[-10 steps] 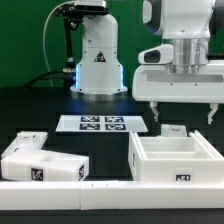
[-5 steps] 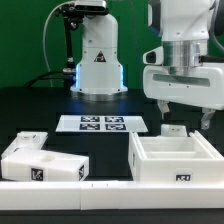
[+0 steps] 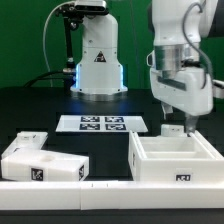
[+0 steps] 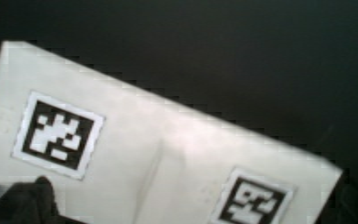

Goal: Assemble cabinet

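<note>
Hovering above the small white panel [image 3: 172,131] behind the cabinet box [image 3: 175,165], the claw [image 3: 186,124] has its jaws spread wide. Likely lined up to straddle that panel

Green backdrop [image 3: 25,35] behind; matte black tabletop [image 3: 30,108] in front, evenly lit.

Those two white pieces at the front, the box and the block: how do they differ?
The box is open-topped and hollow; the block looks closed on top. The box stands taller; the block sits lower. Both are white and carry black-and-white square tags.
</note>
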You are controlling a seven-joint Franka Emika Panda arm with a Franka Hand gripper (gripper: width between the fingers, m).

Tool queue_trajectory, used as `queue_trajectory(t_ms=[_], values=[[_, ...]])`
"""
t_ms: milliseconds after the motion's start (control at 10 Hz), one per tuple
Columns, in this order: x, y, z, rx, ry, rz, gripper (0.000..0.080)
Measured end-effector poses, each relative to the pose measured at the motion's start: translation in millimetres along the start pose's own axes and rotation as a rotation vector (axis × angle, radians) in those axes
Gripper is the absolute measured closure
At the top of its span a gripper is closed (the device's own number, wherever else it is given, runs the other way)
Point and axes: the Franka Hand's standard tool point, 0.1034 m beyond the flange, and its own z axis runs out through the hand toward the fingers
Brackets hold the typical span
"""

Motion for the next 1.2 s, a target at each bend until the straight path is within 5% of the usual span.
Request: queue_trajectory(t_ms=[400, 500, 700, 800, 1000, 1200], values=[[-12.7, 13.9, 10.6, -0.025, 0.002, 0.161, 0.0003], [-12.9, 14.2, 10.9, -0.026, 0.002, 0.161, 0.0091], [-12.9, 14.8, 11.5, -0.027, 0.003, 0.160, 0.0410], [-12.9, 14.9, 11.7, -0.027, 0.003, 0.159, 0.0410], [-11.4, 13.6, 10.1, -0.024, 0.002, 0.047, 0.0720], [9.8, -0.4, -0.7, 0.031, 0.025, -0.271, 0.0737]])
